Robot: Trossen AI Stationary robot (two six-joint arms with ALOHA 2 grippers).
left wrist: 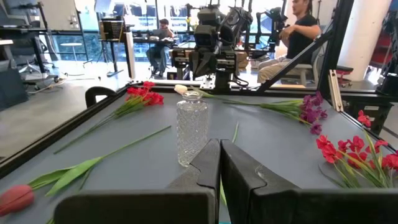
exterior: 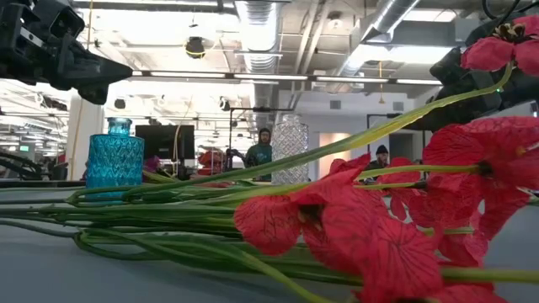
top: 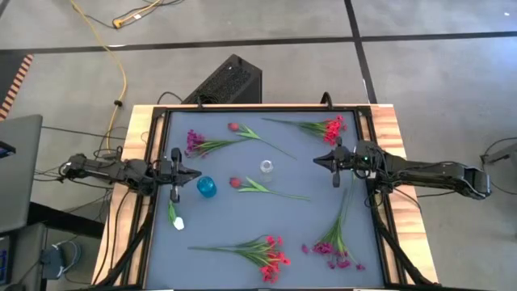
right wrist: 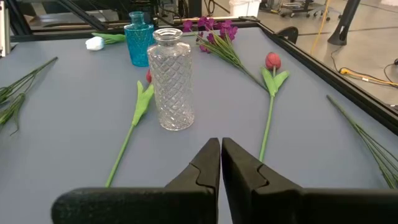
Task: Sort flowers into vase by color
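My left gripper (top: 194, 172) hovers shut at the table's left, beside the blue vase (top: 207, 187). At the right my right gripper (top: 319, 162) is shut too, facing the clear glass vase (top: 266, 167); neither holds anything. Both vases stand upright on the grey mat. The flowers lie flat on the mat. A magenta sprig (top: 194, 141), a tulip (top: 234, 127) and a red cluster (top: 331, 128) lie at the far side. Another tulip (top: 235, 183) lies mid-table, between the vases and a little nearer. A white bud (top: 178, 222), red blossoms (top: 271, 255) and a magenta cluster (top: 335, 255) lie at the near side.
A dark raised frame (top: 153, 162) rims the mat on all sides. Bare mat lies between the two vases and the near flowers. In the right wrist view the clear vase (right wrist: 170, 78) stands ahead and to the left of the fingers, the blue vase (right wrist: 138, 37) beyond it. People sit in the room behind the table.
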